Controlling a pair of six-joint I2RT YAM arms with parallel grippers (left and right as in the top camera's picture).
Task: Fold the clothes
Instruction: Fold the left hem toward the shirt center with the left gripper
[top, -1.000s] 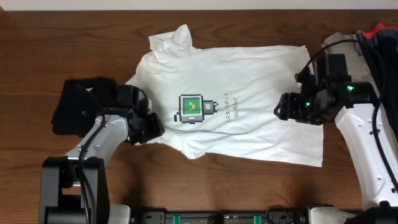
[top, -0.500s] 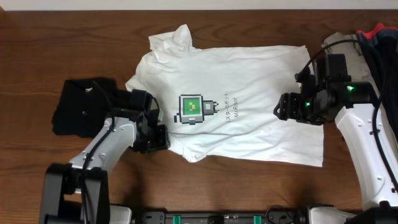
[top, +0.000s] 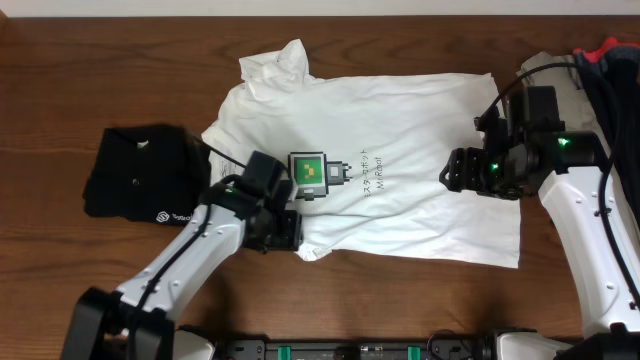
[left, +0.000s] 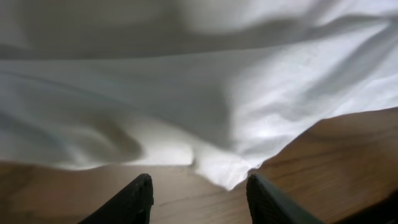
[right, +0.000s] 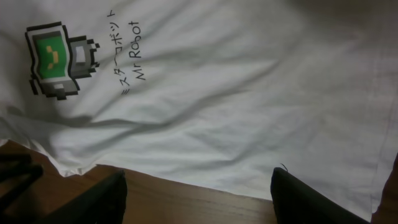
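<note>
The white T-shirt (top: 400, 150) lies spread flat on the wooden table, its green-screened robot print (top: 310, 174) and black lettering facing up. My left gripper (top: 285, 230) sits at the shirt's near hem, just below the print. In the left wrist view it (left: 199, 196) is open, with bare wood between the fingertips (left: 138, 193) and a hem corner (left: 224, 174) just ahead. My right gripper (top: 452, 178) hovers over the shirt's right half. From the right wrist it (right: 199, 196) stands wide open above the hem edge, the shirt (right: 236, 93) and print (right: 55, 57) in front.
A folded black garment (top: 140, 172) lies left of the shirt. A pile with red, black and pale cloth (top: 600, 60) sits at the back right, partly behind the right arm. A twisted sleeve (top: 275, 65) sticks up at the shirt's far left.
The left arm has slid right along the shirt's near edge, from beside the black garment to below the print, and its jaws have widened. The right arm has stayed put.
</note>
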